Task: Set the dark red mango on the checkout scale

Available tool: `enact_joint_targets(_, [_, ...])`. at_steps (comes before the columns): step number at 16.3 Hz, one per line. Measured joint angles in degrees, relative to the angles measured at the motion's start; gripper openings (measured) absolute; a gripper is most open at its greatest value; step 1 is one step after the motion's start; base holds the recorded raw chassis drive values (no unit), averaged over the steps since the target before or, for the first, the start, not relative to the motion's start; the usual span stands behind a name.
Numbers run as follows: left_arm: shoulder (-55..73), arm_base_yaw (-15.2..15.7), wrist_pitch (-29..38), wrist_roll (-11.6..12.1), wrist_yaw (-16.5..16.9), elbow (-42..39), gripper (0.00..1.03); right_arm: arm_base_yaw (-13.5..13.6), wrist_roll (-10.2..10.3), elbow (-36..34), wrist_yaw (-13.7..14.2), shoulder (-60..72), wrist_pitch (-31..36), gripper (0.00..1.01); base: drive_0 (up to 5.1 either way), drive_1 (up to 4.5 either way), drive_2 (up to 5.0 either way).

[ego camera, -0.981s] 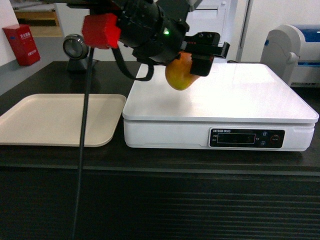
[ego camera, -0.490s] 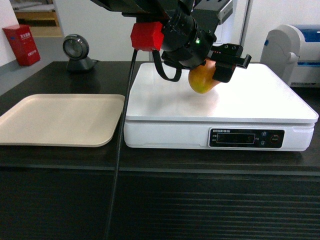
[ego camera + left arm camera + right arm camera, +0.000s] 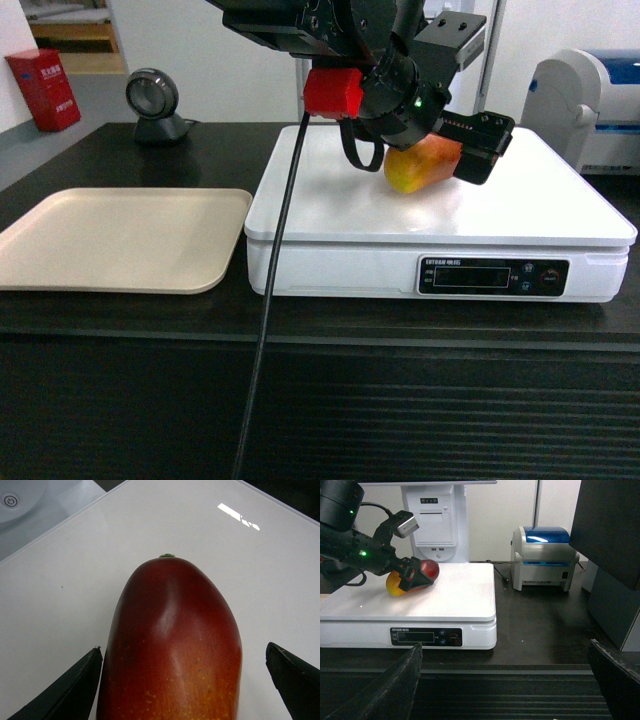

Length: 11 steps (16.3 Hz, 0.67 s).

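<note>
I'm looking across the ribbed front of the checkout worktop; on it the white scale sits just right of a beige tray. My left gripper reaches over the scale plate, and the dark red mango lies between its fingers, low on the glossy plate. There's a gap on the right side, so the gripper looks spread, no squeeze. My right gripper hangs wide open, holding nothing, in front of the worktop. A blue-lidded printer stands beyond.
</note>
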Motion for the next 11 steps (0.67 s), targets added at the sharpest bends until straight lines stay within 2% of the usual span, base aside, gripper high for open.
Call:
enact_joint_targets(8, [-10.9,0.2,7.9,-1.0,-1.4,-9.5,0.98,0.0,0.0,0.0,0.0,0.0,0.0,0.98,0.0,0.00,0.0])
enact_joint_targets(10, [-16.8,0.5,12.7,-2.6,-1.6,-14.8,0.98,0.0,0.0,0.0,0.0,0.0,0.0,0.98,0.0,0.00,0.0])
enact_joint_targets(11, [-20.2,0.7,16.0,-4.1,-2.1,-18.4,0.98,0.0,0.0,0.0,0.0,0.0,0.0,0.98,0.0,0.00,0.0])
